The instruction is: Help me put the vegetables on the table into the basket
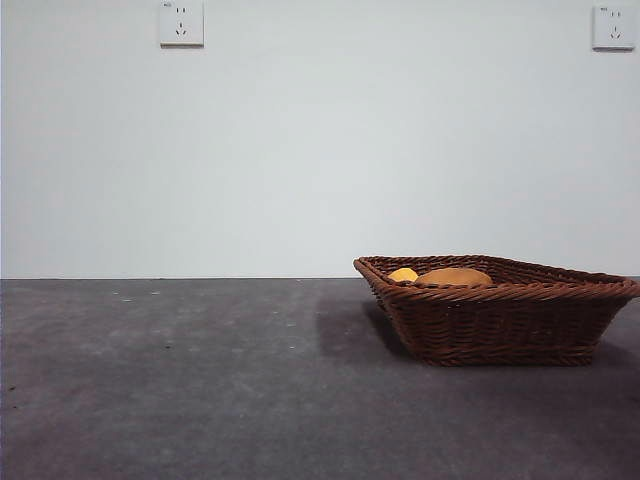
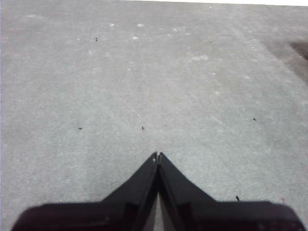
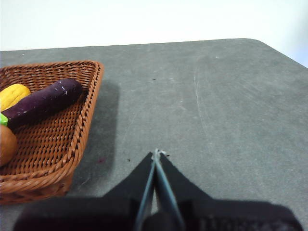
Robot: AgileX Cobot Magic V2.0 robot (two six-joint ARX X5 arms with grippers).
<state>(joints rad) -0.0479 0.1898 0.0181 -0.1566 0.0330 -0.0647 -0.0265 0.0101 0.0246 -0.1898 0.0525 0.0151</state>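
The brown woven basket stands on the dark grey table at the right. In the right wrist view the basket holds the purple eggplant, the yellow corn piece and the tan potato. In the front view only the potato and the corn piece rise above the rim. My right gripper is shut and empty over bare table beside the basket. My left gripper is shut and empty over bare table. Neither arm shows in the front view.
A white wall with two sockets stands behind the table. The table's far edge and rounded corner show in the right wrist view. A dark shape, perhaps the basket's edge, shows in the left wrist view.
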